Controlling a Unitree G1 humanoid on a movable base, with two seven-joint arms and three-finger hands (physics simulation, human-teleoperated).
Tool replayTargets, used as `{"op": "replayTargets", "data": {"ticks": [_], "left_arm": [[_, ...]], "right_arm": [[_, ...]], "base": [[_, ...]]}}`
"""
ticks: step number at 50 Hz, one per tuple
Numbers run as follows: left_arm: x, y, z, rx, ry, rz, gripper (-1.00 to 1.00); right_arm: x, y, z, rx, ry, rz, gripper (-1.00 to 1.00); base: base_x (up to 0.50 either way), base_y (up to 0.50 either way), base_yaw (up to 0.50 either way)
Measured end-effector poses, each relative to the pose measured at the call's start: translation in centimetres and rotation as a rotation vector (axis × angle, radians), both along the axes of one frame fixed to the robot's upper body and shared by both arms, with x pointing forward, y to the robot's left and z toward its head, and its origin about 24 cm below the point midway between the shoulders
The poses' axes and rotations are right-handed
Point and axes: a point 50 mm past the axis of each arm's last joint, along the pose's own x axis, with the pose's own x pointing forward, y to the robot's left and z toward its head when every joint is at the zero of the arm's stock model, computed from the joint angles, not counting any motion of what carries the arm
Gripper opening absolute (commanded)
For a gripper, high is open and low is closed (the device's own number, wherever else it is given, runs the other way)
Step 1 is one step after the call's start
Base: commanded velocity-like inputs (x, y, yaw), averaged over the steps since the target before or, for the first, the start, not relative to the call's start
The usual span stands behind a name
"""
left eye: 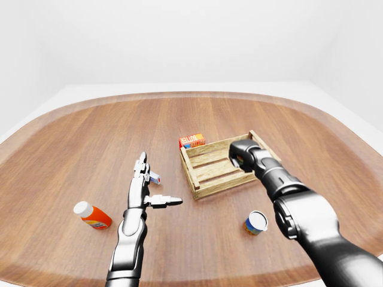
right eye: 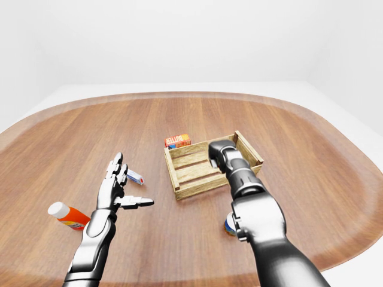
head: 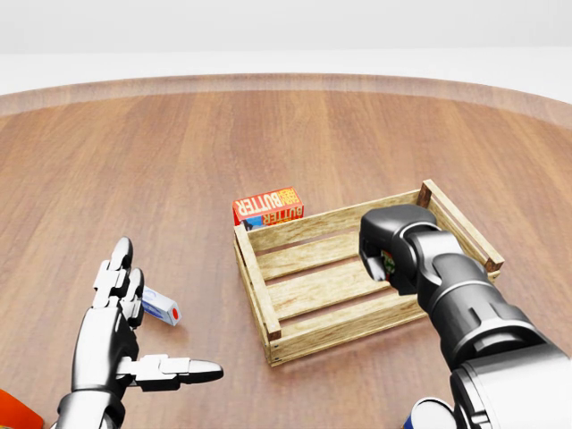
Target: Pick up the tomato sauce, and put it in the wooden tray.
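Reaching over the wooden tray (head: 315, 284), the right hand (head: 386, 255) is hanging above the crate's right-hand part in the head view, its wrist turned so that the fingers are facing away from the camera; a small greenish thing is showing against the palm, but whether it is the tomato sauce, and whether the fingers are clenched round it, cannot be told; the left hand (head: 121, 332) is hovering over the wooden table (left eye: 90, 131) at the lower left of the head view, released, fingers spread and thumb pointing right, grasping nothing; a small white tube with a red cap (head: 162, 307) is lying just beside its fingertips; a red butter box (head: 268, 206) is standing against the tray's upper left outer wall; an orange bottle with a white cap (left eye: 93, 216) is lying on its side at the lower left of the left-eye view, apart from the left arm; a blue-walled can (left eye: 256, 222) is resting below the tray, beside the right forearm
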Motion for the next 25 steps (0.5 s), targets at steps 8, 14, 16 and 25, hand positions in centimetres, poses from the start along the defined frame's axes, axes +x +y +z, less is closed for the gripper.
{"op": "replayTargets", "data": {"ticks": [8, 14, 16, 25], "left_arm": [[0.00, -0.03, -0.01, 0.001, 0.000, 0.000, 1.00], [-0.01, -0.04, -0.03, 0.000, 0.000, 0.000, 1.00], [-0.01, -0.04, -0.03, 0.000, 0.000, 0.000, 1.00], [-0.01, -0.03, -0.03, -0.002, 0.000, 0.000, 1.00]], "right_arm": [[0.17, -0.01, 0.37, -0.006, 0.000, 0.001, -1.00], [0.25, 0.01, 0.56, -0.009, 0.000, 0.003, -1.00], [0.26, 0.02, 0.57, -0.010, 0.001, 0.003, -1.00], [0.26, 0.02, 0.59, -0.014, 0.007, 0.004, -1.00]], "base": [[0.00, 0.00, 0.00], [0.00, 0.00, 0.00], [0.00, 0.00, 0.00], [0.00, 0.00, 0.00]]}}
